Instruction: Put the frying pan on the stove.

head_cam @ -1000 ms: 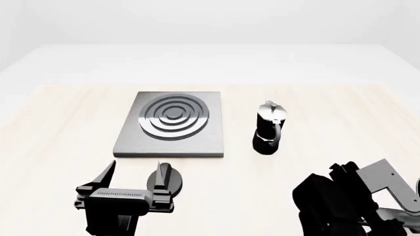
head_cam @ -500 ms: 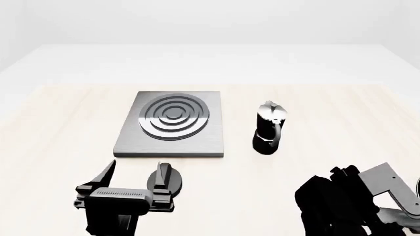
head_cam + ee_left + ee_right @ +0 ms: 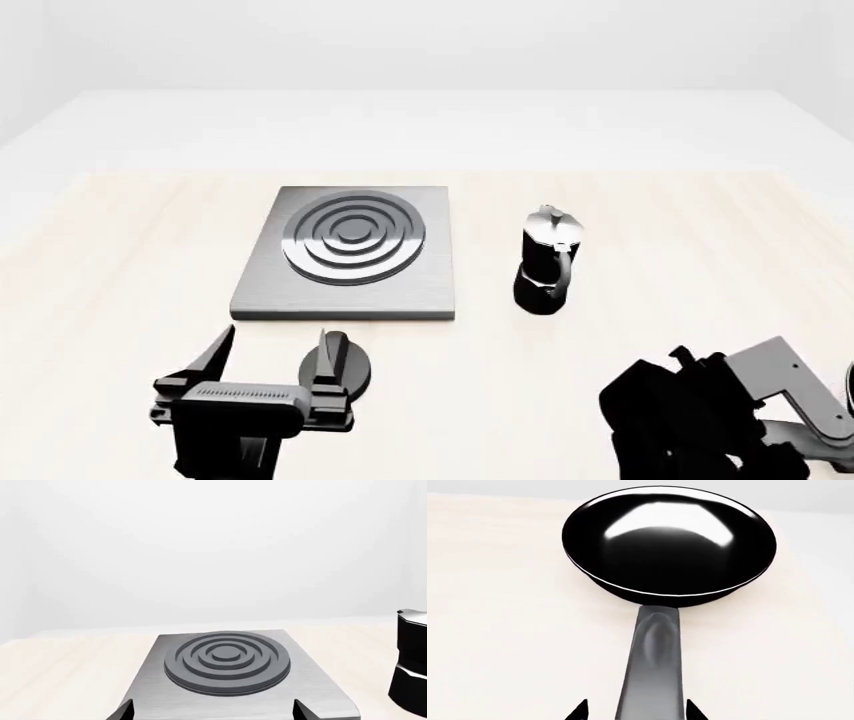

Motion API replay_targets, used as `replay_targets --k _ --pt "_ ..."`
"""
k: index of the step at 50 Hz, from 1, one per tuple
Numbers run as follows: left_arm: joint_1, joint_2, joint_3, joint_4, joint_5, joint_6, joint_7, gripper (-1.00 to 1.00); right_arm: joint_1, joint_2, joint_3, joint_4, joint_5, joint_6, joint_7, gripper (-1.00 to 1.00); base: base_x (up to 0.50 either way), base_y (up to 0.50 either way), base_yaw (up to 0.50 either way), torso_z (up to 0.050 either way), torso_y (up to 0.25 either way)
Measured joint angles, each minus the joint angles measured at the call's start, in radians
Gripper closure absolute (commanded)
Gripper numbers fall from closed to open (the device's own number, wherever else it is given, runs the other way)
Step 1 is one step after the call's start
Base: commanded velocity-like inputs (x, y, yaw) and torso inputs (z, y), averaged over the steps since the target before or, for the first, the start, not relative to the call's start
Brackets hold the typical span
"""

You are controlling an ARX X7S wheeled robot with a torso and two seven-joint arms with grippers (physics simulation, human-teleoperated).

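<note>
Right gripper (image 3: 635, 711) is lined up on the frying pan (image 3: 668, 542) handle, one fingertip on each side of it in the right wrist view, jaws apart. I can't tell from here whether the pads are touching the handle yet, but it doesn't look clamped.

So progress-wise, I'd say I'm barely started. The pan is sitting on the light wood table (image 3: 120, 260) and isn't visible in the head view at all; only the right arm's dark bulk shows low at that side. The stove (image 3: 350, 253) is bare, rings showing, nothing on it, with the moka pot (image 3: 549, 260) standing upright just off its right edge.

Left gripper (image 3: 274, 362) hovers spread wide, holding nothing, in front of the stove's near edge, not doing anything useful.

Left to do, as I see it: close on the handle, lift, carry across past the moka pot without clipping it, and set the pan down centred on the rings.
</note>
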Motion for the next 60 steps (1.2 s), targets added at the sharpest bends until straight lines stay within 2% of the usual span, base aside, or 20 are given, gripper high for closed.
replay_targets --k 21,60 --pt "-0.004 -0.006 0.005 0.000 -0.004 0.000 -0.006 -1.00 -0.014 0.007 -0.004 -0.029 0.002 0.006 0.016 1.00 0.00 0.00 0.00 0.000 0.000" --pt "-0.004 -0.015 0.012 -0.003 -0.012 0.008 -0.017 -1.00 -0.077 0.034 -0.091 -0.235 -0.014 0.014 -0.028 1.00 0.00 0.00 0.00 0.000 0.001"
